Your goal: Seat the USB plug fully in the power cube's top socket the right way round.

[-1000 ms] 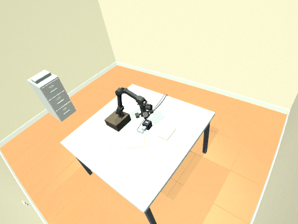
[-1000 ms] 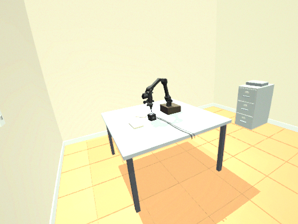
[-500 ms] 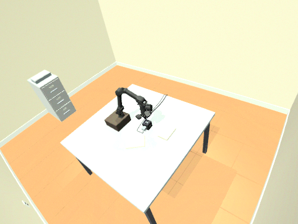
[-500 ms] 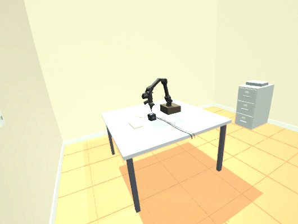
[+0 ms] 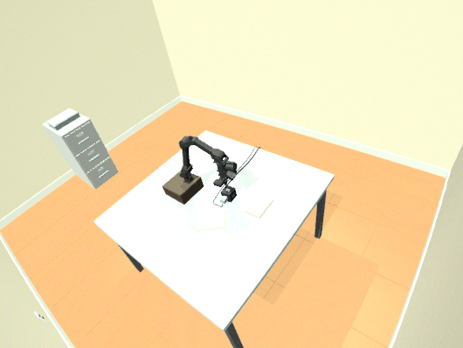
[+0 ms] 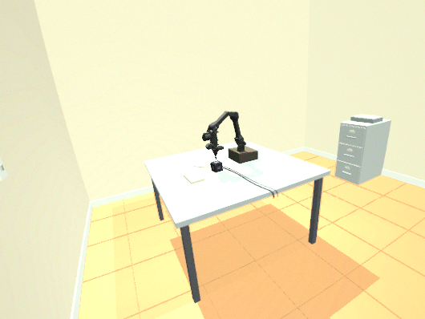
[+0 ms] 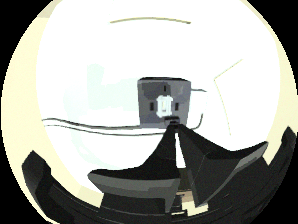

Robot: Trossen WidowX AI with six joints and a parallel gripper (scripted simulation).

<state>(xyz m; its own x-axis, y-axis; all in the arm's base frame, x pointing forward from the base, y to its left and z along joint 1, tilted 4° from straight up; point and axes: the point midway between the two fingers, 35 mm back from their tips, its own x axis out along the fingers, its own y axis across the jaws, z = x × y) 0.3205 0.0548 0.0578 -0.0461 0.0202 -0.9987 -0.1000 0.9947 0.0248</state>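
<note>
- Hanging straight above the power cube (image 6: 216, 166) near the middle of the worktop (image 6: 248, 188), gripper (image 6: 215, 152) pointing down, fingers closed on the USB plug (image 7: 174, 121).
- Looking down through the wrist view: cube's top face (image 7: 164, 100) with its pale socket (image 7: 164, 104) showing square-on, plug tip sitting just at the socket's lower edge.
- Catching from outside what the wrist view is missing: cables (image 6: 252, 181) trailing to the worktop edge, brown arm base (image 6: 242, 154) behind, pale pad (image 6: 194, 178) beside the cube.

The arm (image 5: 205, 150) is slim and matte dark grey, its rounded joints linking tubular segments, and rises from a brown box-shaped base (image 5: 183, 187). The tool (image 7: 178, 137) has two dark, tapering wedge-shaped fingers.
</note>
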